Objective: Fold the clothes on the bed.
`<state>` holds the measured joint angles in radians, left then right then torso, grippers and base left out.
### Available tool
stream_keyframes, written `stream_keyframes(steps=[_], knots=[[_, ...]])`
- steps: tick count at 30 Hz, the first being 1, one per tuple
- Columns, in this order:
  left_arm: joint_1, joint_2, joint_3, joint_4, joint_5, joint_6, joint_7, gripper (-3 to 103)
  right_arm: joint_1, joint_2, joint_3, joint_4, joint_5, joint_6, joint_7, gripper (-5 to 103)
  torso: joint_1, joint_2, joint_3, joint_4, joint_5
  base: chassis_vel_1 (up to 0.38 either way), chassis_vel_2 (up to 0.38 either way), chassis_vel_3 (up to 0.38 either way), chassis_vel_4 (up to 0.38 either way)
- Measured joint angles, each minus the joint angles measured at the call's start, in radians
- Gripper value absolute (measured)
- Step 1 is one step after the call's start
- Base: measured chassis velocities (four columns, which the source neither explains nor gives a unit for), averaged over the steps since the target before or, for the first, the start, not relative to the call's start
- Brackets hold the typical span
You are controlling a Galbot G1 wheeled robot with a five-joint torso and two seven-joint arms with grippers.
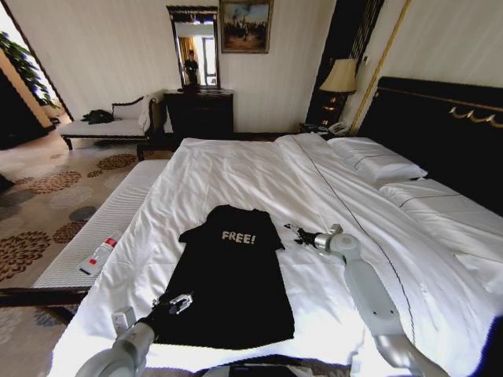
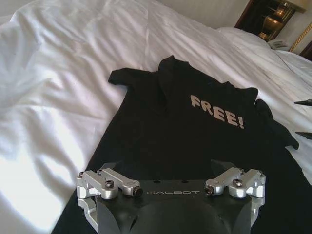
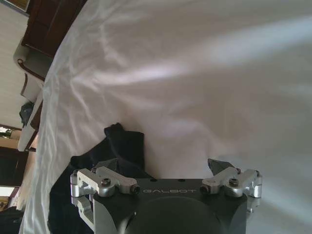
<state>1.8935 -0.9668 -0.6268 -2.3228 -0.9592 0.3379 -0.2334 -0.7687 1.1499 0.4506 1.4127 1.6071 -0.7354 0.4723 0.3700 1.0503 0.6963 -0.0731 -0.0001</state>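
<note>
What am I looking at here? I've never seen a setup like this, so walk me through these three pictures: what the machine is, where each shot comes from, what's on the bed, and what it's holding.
This is a wheeled robot with two arms, each ending in a two-fingered gripper. The wide picture comes from a camera on its head, looking down at the bed, a large one with white bedding. The other two come from cameras on its wrists.

A black T-shirt with white "FREE!" lettering lies spread on the duvet. The left gripper sits at the shirt's near hem, fingers open. The right gripper sits open beside the shirt's sleeve on the robot's right. Neither holds anything.

A small white and red object lies on the bench left of the bed.
</note>
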Motion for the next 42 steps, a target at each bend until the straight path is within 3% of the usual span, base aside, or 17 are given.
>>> stream_keyframes(steps=[5,16,25,32,35,37,38,40,41,42], knots=[[0.009,0.035,-0.025,-0.011,-0.046,0.006,-0.001,100,0.009,-0.021,-0.016,-0.002,-0.006,0.0,-0.007,100,0.0,0.0,0.0,-0.0003,0.0001,0.0,0.0,0.0,0.0],[0.04,0.076,-0.068,-0.048,-0.062,0.011,0.003,100,0.038,-0.055,-0.077,-0.022,-0.049,0.0,-0.076,100,0.0,0.0,0.0,-0.0003,0.0001,0.0,0.0,0.0,0.0],[0.049,0.097,-0.094,-0.063,-0.073,0.008,0.018,100,0.095,-0.014,-0.19,-0.058,-0.132,0.0,-0.161,100,0.0,0.0,0.0,-0.0001,0.0001,0.0,0.0,0.0,0.0],[0.051,0.093,-0.094,-0.054,-0.073,0.006,0.018,100,0.134,0.024,-0.211,-0.151,-0.185,0.0,-0.207,102,0.0,0.0,0.0,-0.0001,-0.0001,0.0,0.0,0.0,0.0],[0.047,0.094,-0.094,-0.048,-0.072,0.006,0.019,100,0.143,0.04,-0.198,-0.192,-0.195,0.0,-0.215,94,0.0,0.0,0.0,0.0,0.0001,0.0,0.0,0.0,0.0],[0.046,0.094,-0.094,-0.047,-0.072,0.006,0.019,100,0.143,0.04,-0.196,-0.195,-0.197,0.0,-0.215,94,0.0,0.0,0.0,-0.0001,0.0001,0.0,0.0,0.0,0.0],[0.043,0.094,-0.094,-0.044,-0.072,0.005,0.019,100,0.141,0.041,-0.193,-0.196,-0.199,0.0,-0.216,84,0.0,0.0,0.0,-0.0003,-0.0001,0.0,0.0,0.0,0.0],[0.041,0.093,-0.091,-0.041,-0.072,0.005,0.019,100,0.137,0.042,-0.191,-0.197,-0.201,0.0,-0.217,84,0.0,0.0,0.0,-0.0003,-0.0001,0.0,0.0,0.0,0.0],[0.037,0.093,-0.086,-0.038,-0.072,0.005,0.018,100,0.135,0.044,-0.189,-0.198,-0.204,0.0,-0.217,73,0.0,0.0,0.0,-0.0002,0.0001,0.0,0.0,0.0,0.0],[0.036,0.092,-0.085,-0.037,-0.072,0.005,0.018,100,0.134,0.045,-0.188,-0.198,-0.205,0.0,-0.217,73,0.0,0.0,0.0,-0.0002,0.0001,0.0,0.0,0.0,0.0]])
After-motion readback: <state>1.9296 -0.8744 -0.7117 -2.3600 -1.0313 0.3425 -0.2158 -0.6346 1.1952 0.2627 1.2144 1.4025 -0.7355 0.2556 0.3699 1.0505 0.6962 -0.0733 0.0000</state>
